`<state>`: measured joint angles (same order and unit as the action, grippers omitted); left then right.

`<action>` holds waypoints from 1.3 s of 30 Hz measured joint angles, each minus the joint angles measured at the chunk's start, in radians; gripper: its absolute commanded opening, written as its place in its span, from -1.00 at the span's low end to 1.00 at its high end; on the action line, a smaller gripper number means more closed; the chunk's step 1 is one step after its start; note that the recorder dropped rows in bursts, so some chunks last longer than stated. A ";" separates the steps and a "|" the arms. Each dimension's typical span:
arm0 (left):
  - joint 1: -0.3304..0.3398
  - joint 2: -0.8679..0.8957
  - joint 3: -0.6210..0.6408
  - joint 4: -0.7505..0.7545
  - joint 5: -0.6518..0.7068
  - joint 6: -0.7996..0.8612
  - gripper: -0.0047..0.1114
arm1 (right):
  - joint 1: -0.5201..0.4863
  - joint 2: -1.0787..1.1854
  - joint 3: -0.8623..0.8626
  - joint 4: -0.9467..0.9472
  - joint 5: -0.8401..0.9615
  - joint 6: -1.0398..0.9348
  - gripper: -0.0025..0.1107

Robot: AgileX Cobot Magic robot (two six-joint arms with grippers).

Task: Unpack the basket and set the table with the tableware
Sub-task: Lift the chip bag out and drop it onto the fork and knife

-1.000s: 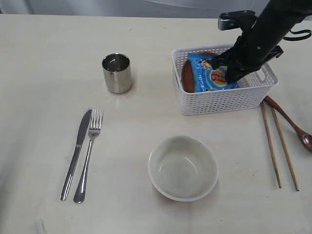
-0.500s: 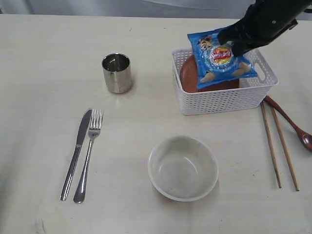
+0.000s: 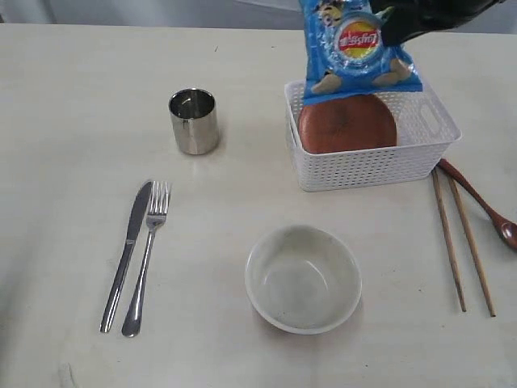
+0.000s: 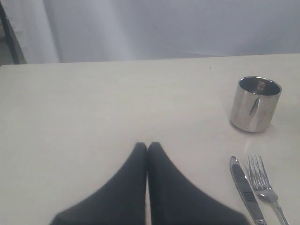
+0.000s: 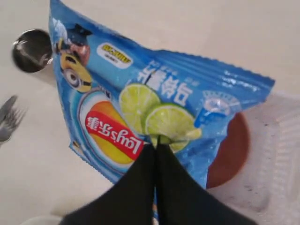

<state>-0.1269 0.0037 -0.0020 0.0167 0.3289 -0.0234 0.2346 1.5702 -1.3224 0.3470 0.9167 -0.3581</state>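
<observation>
Now, in the exterior view, we see the bag (image 3: 355,48) up out of the basket (image 3: 367,166). A second ago it lay inside on the plate (image 3: 347,125), and half a second ago it was just clearing the rim. It hangs above the far wall, pinched near its upper edge by the right gripper (image 3: 388,26). With the bag gone, the plate shows nearly whole, the one piece of tableware still in the basket. The rest is out on the table (image 3: 81,97). The cup (image 3: 194,121) stands at the left, with the knife (image 3: 128,250) and fork (image 3: 147,259) side by side nearer the front. The bowl (image 3: 303,279) is in the middle, and the chopsticks (image 3: 448,241) and spoon (image 3: 478,198) lie just right of the basket. None of these has moved.

In the left wrist view, the left gripper (image 4: 148,146) hangs over bare table with its tips pressed together and nothing between them. The cup, knife and fork sit off to one side.

In the right wrist view, the right gripper (image 5: 155,146) is closed tight on the bag, with a fold of the wrapper caught between its tips. Behind the bag we make out part of the plate inside the basket.

We judge that the bag was in the way and is not tableware, so it needs setting down somewhere clear of the place setting. After that the plate is free to be lifted out, and it looks like the last item.
</observation>
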 measured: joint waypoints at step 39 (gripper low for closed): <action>0.000 0.000 0.000 0.000 0.000 0.000 -0.92 | 0.606 0.353 0.000 0.048 -0.042 0.310 -0.86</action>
<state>-0.1269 0.0037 -0.0020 0.0167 0.3289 -0.0234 0.8406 1.9228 -1.3224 0.3945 0.8745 -0.0478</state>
